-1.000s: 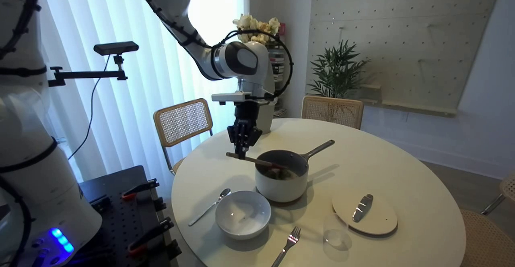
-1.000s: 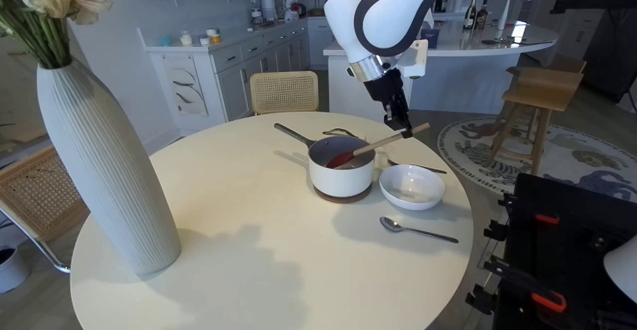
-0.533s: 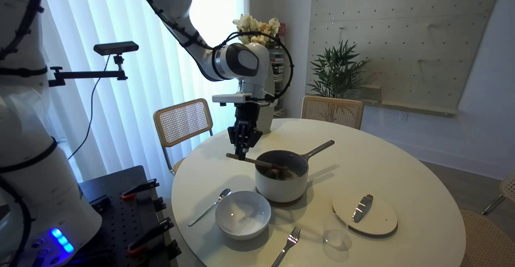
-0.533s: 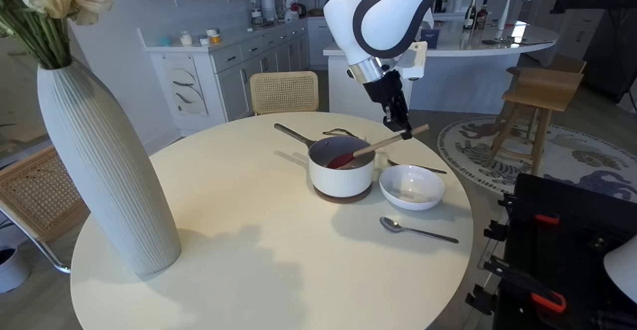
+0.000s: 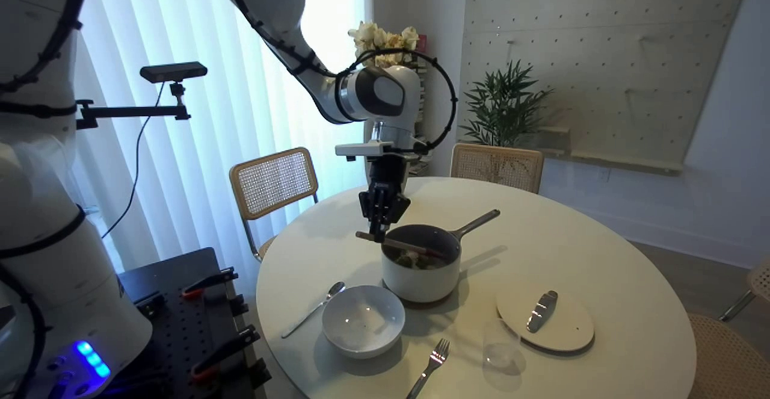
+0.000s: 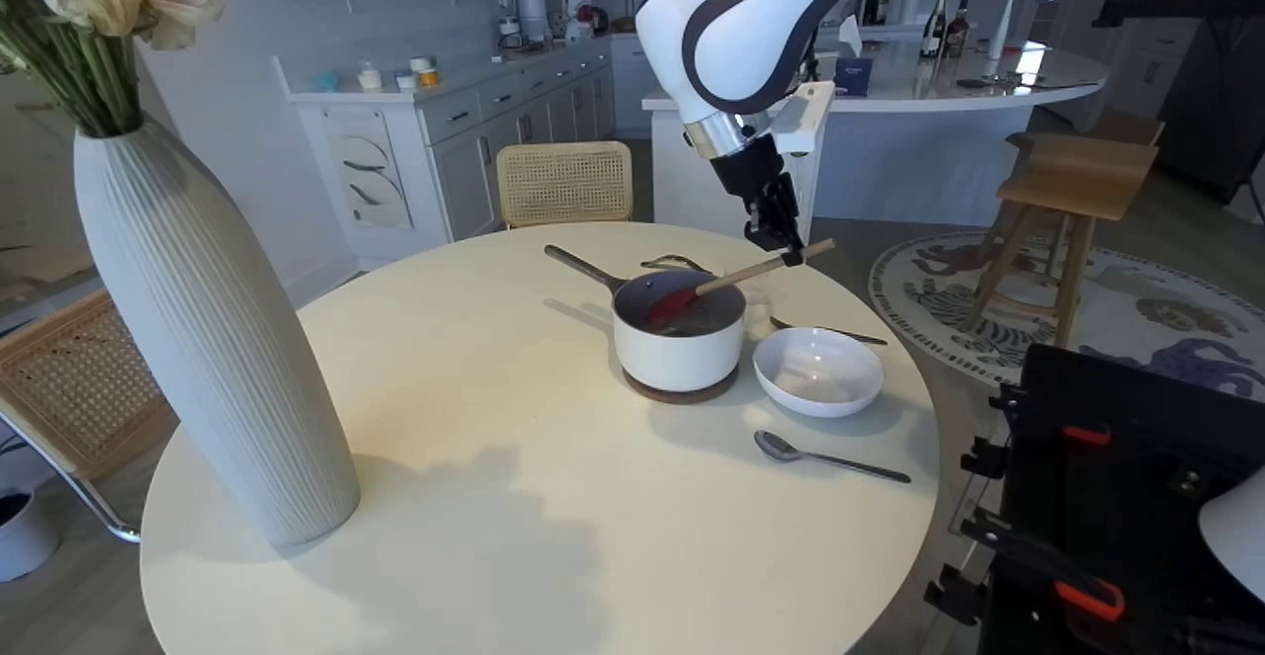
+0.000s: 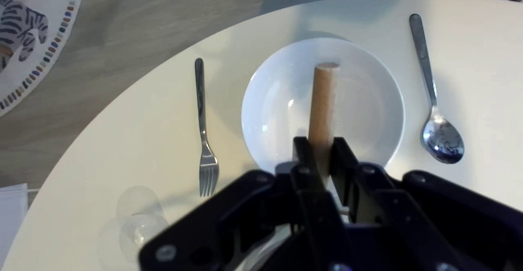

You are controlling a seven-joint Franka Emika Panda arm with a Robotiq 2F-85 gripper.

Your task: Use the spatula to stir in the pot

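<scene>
Spatula (image 6: 731, 280) slants head-down into the pot (image 6: 679, 361), butt end outside, fingers (image 7: 343, 153) pinched tight on its handle.

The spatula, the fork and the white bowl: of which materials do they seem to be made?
Spatula: handle probably matte wood, tan and faintly streaked; red head, perhaps silicone by colour, texture unclear.
Fork: likely polished steel, silvery with bright reflections.
White bowl: glossy with sharp highlights, so probably glazed ceramic, though plastic is possible.

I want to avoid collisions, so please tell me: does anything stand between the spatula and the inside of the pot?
Nothing visible does. The end effector holds the spatula, whose red head is inside the pot.
</scene>
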